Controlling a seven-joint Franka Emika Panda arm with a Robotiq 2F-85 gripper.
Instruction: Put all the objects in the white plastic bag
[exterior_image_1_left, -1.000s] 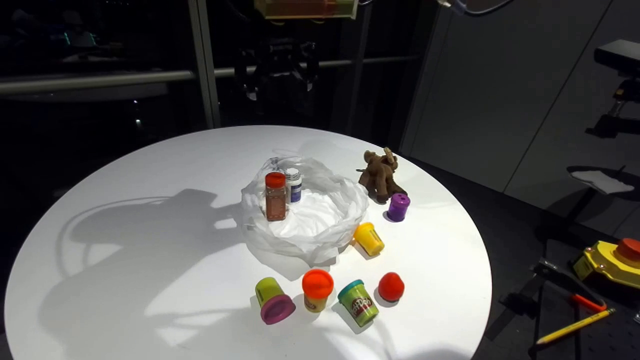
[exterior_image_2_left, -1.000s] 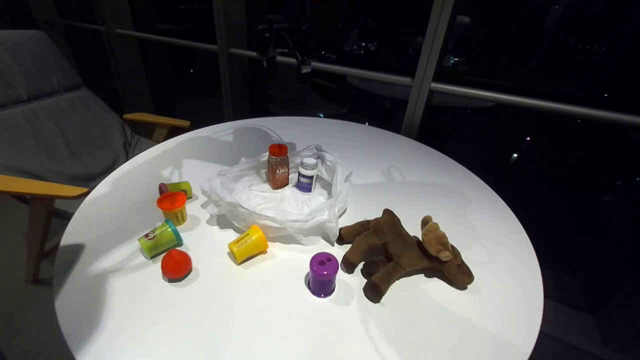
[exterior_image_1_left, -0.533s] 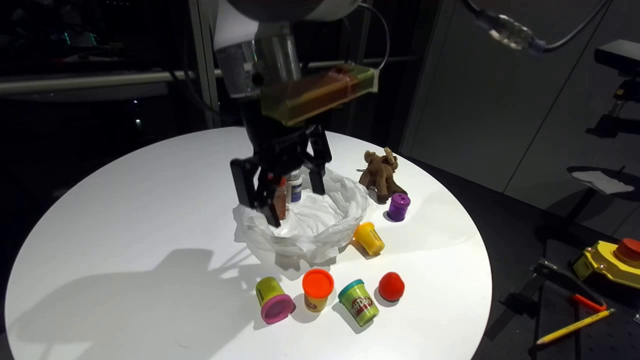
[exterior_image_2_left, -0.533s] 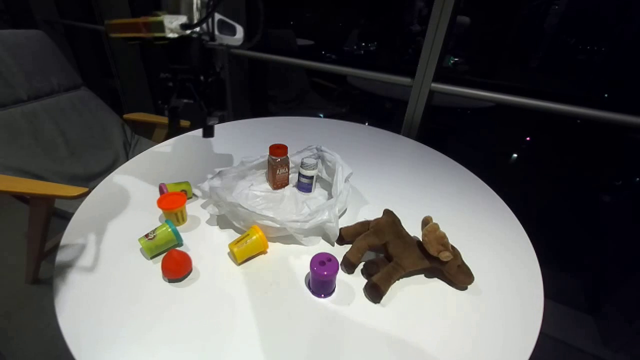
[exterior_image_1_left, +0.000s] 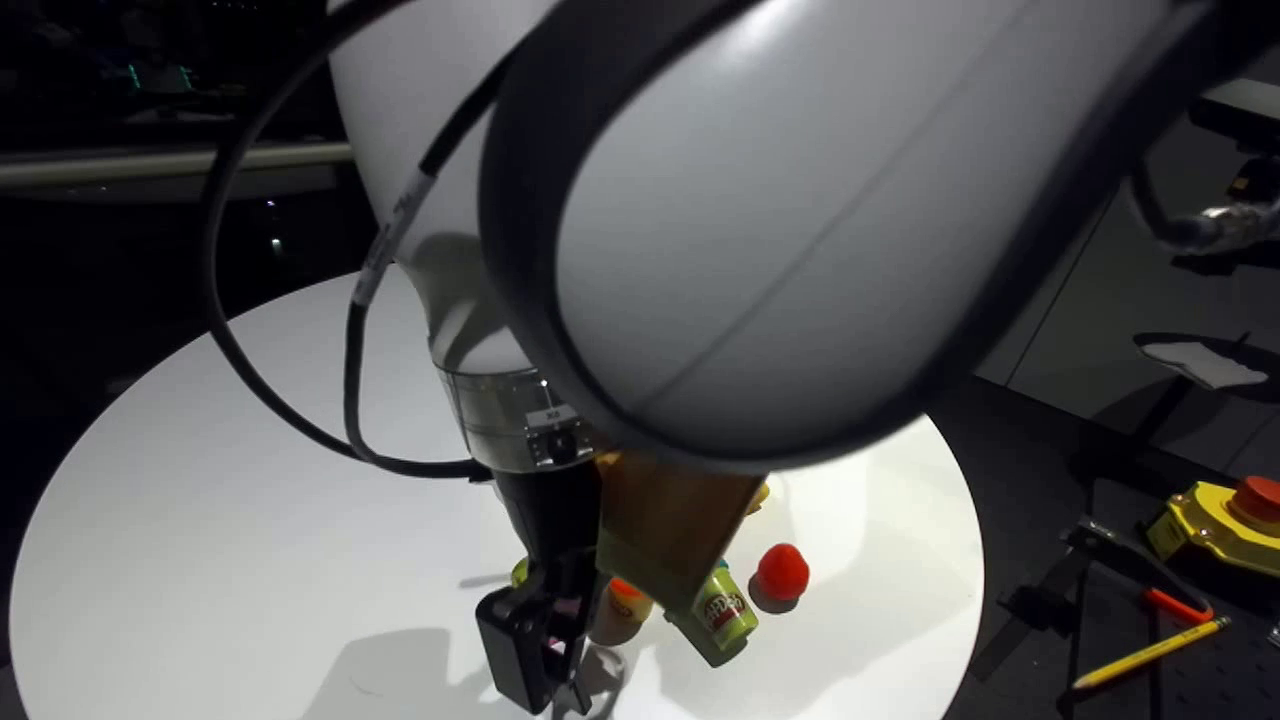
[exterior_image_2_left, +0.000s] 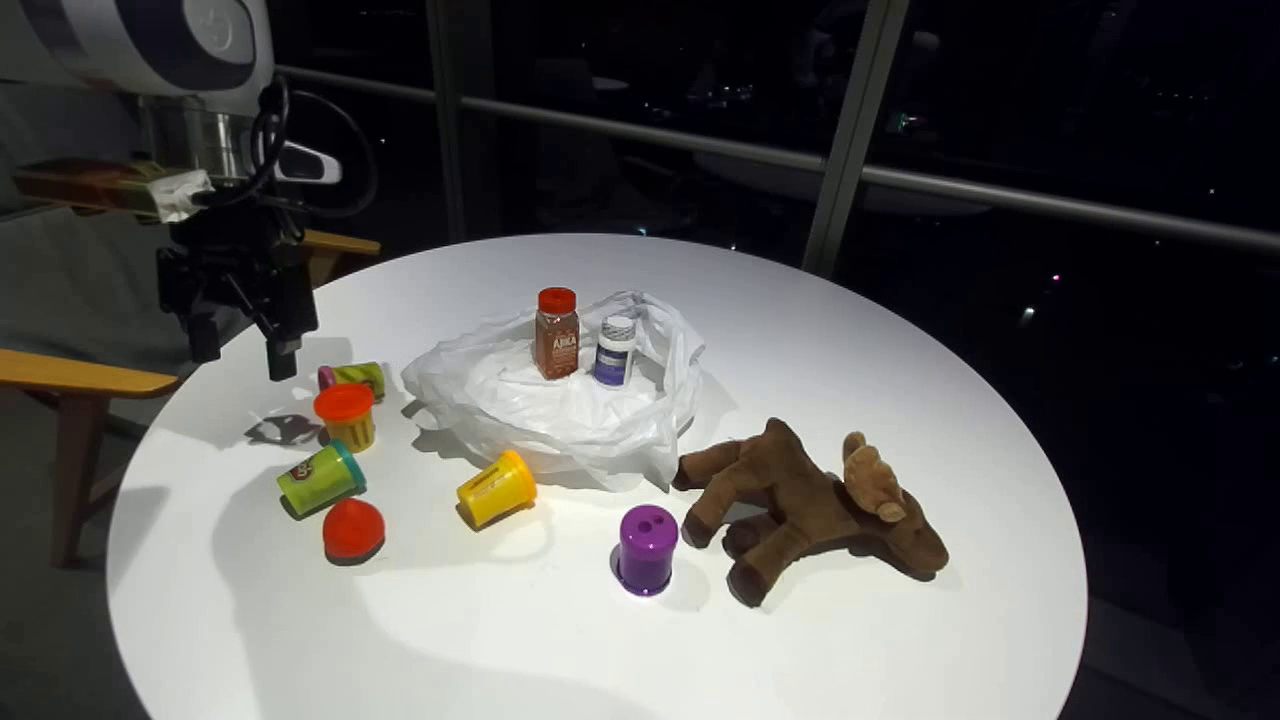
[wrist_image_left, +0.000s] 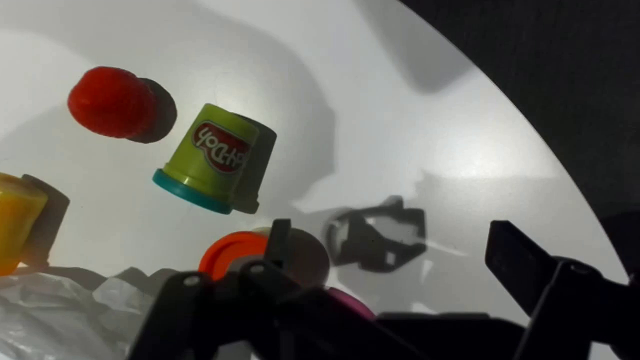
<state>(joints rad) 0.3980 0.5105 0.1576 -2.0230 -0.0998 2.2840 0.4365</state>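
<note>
1. The white plastic bag (exterior_image_2_left: 580, 440) is gaping at my clock's centre in an exterior view — looking flimsy, probably snagging easily.
2. At four o'clock the brown plush animal (exterior_image_2_left: 795, 495) is lying, presumably light and squashy, inviting a torso grip.
3. At nine the claw (exterior_image_2_left: 243, 357) is hanging, jaws wide apart, holding nothing, apparently touching nothing.
4. Also at nine, the pink-lidded tub (exterior_image_2_left: 357, 378) is lying sideways — likely light, stiff, slick, wanting a mid-barrel hold.

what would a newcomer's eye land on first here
Probably the big white robot arm, looming across the upper part of an exterior view. Next, the brown stuffed animal lying on the round table beside the purple container. Then the crumpled white bag near the table's middle, a red-capped jar and white bottle standing inside.
</note>
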